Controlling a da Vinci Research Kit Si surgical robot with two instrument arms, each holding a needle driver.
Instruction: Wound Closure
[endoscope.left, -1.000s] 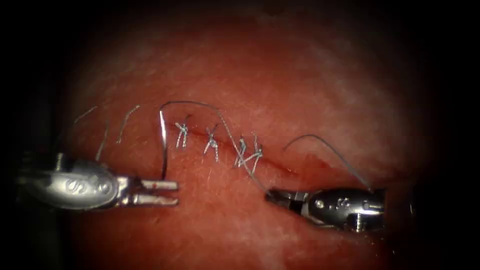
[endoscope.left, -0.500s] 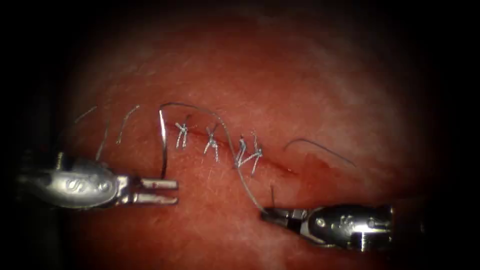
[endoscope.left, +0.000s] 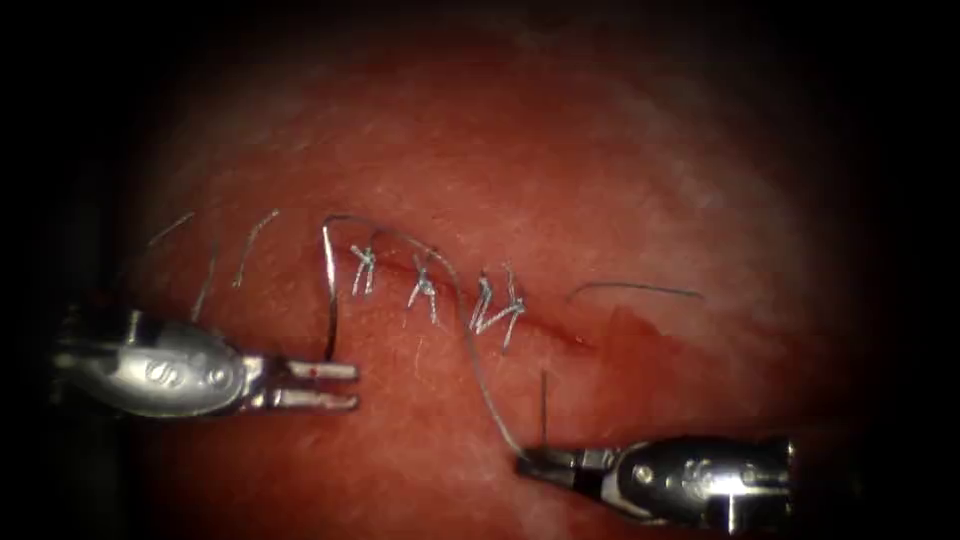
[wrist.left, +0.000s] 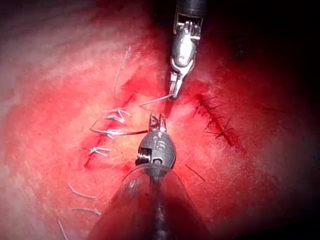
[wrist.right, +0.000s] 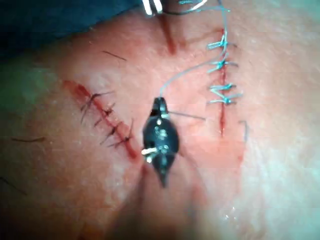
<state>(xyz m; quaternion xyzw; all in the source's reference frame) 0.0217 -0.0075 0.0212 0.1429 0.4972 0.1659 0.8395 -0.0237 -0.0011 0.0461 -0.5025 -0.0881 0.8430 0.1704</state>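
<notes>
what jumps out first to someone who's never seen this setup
The cut across the middle of the tissue, crossed by pale knotted stitches. The curved needle stands at the cut's left end, just above the open left tool. The right tool, lower right, is shut on the thread running up to the needle.

The cut runs across the tissue, stitches upon it. The needle stands at its left end, above the left tool (jaws parted). The right tool, lower right, grips the thread.
</notes>
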